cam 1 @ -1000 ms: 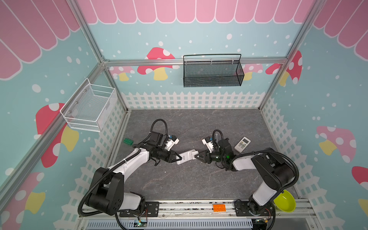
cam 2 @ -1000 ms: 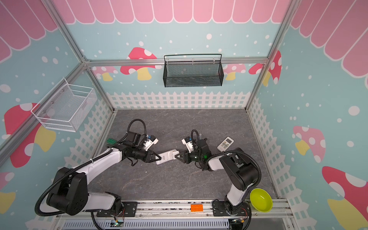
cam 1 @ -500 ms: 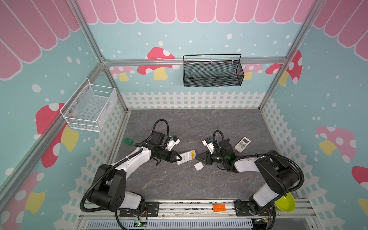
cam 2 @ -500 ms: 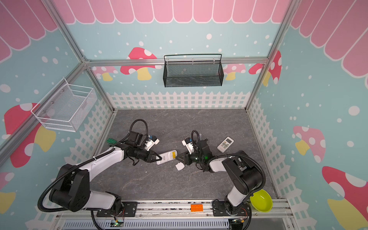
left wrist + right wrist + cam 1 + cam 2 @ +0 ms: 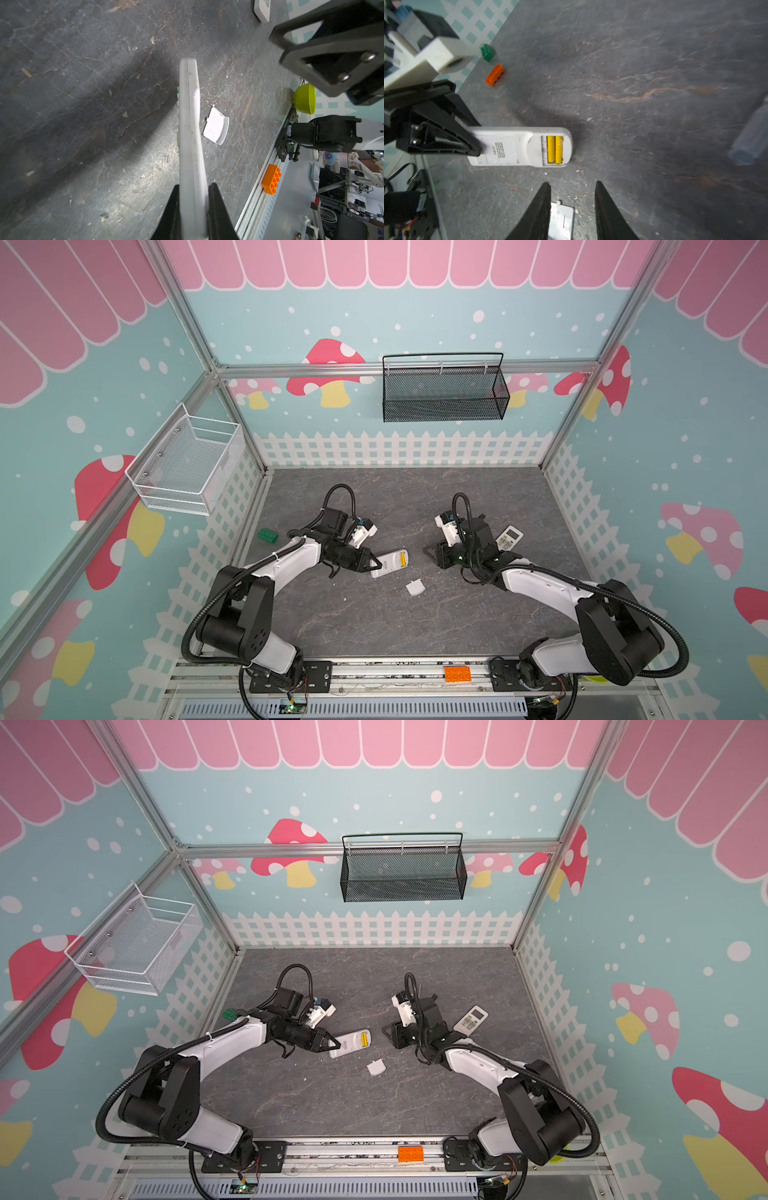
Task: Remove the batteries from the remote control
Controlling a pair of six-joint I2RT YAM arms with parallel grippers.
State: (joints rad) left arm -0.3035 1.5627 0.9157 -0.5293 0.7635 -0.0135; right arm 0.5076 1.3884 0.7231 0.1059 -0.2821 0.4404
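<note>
Left gripper (image 5: 375, 563) is clamped tight on one end of the white remote (image 5: 390, 565), holding it on edge, back face turned toward the right arm. The battery bay at the remote's free end is uncovered. Two yellow batteries (image 5: 555, 149) sit side by side inside it, also visible in both top views (image 5: 364, 1040). No black batteries in sight.

The battery cover (image 5: 415, 587) lies loose on the grey desk (image 5: 374, 626), just beside the remote's free end and apart from both arms.

Right gripper (image 5: 573, 182) is partly open and empty, near the remote's battery end but not touching it. The cover shows below its gap in the wrist view.

A second remote (image 5: 509, 537) lies behind the right arm, and a green brick (image 5: 267, 535) sits at the desk's left edge.
</note>
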